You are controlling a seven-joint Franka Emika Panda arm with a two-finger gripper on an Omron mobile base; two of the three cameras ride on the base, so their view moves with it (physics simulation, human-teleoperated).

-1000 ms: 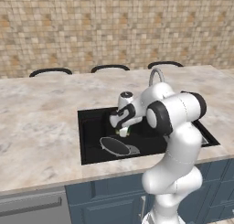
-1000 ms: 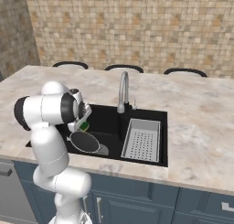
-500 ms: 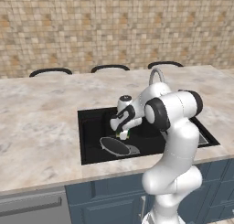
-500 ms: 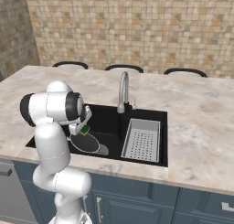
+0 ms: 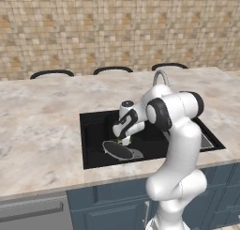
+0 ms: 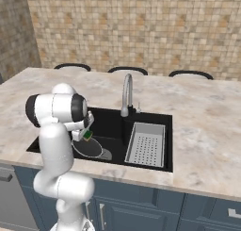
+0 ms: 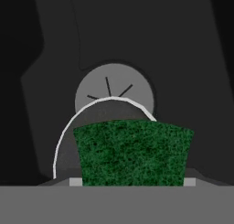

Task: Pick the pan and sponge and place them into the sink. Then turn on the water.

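While the claw [image 5: 125, 141] hangs low inside the sink [image 5: 93, 154], it grips the sponge [image 7: 133, 152] between its fingers, not yet released. Just below it the pan [image 5: 118, 150] already lies on the basin floor, partly over the drain [image 7: 114, 83]. Beyond, the faucet [image 6: 126, 94] runs no water.

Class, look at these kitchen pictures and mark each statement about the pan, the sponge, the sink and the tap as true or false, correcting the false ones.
1. The pan lies on the counter. False: it lies inside the sink.
2. The hand holds the sponge above the sink. True.
3. Water runs from the tap. False: no stream shows.
4. A grey drainer tray sits in the sink's right part. True.
5. The sponge's top is red. False: it is green.
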